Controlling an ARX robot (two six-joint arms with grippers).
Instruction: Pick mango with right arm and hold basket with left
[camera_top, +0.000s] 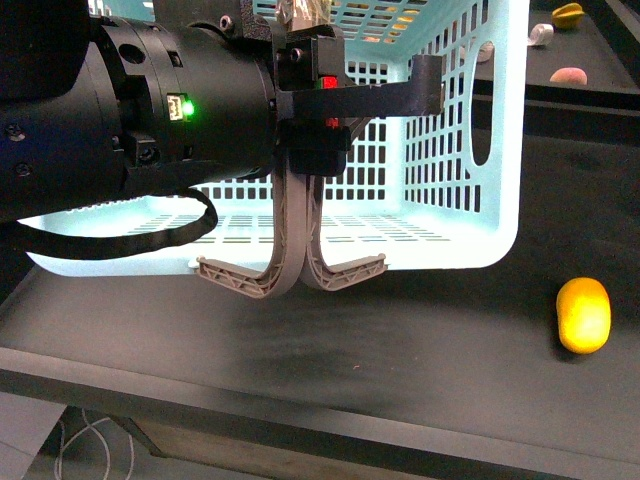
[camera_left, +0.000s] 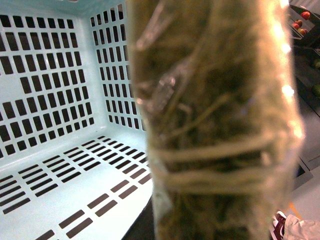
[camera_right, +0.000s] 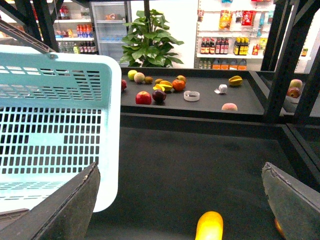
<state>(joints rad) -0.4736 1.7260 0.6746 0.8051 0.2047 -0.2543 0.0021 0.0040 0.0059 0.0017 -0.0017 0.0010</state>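
Note:
The light-blue basket (camera_top: 470, 150) stands on the dark table. My left gripper (camera_top: 302, 150), on the bulky black arm with the green light, is shut, its two grey-brown fingers drawn together. In the left wrist view a brown (camera_left: 220, 125), plastic-wrapped thing fills the middle as a blur, with the basket's slotted inside (camera_left: 60, 125) behind. The yellow-orange mango (camera_top: 583, 315) lies on the table to the right of the basket. In the right wrist view my right gripper (camera_right: 180, 172) is open and empty, and the mango (camera_right: 209, 226) lies between its fingers (camera_right: 60, 210), apart from both. The basket (camera_right: 55, 125) is beside it.
A raised back shelf (camera_right: 200, 107) carries a red apple (camera_right: 143, 98), an orange fruit (camera_right: 178, 84), a tape roll (camera_right: 191, 95) and a peach (camera_right: 229, 107). Black frame posts (camera_right: 280, 65) stand to the right. The table's front edge (camera_top: 300, 400) runs close below the basket.

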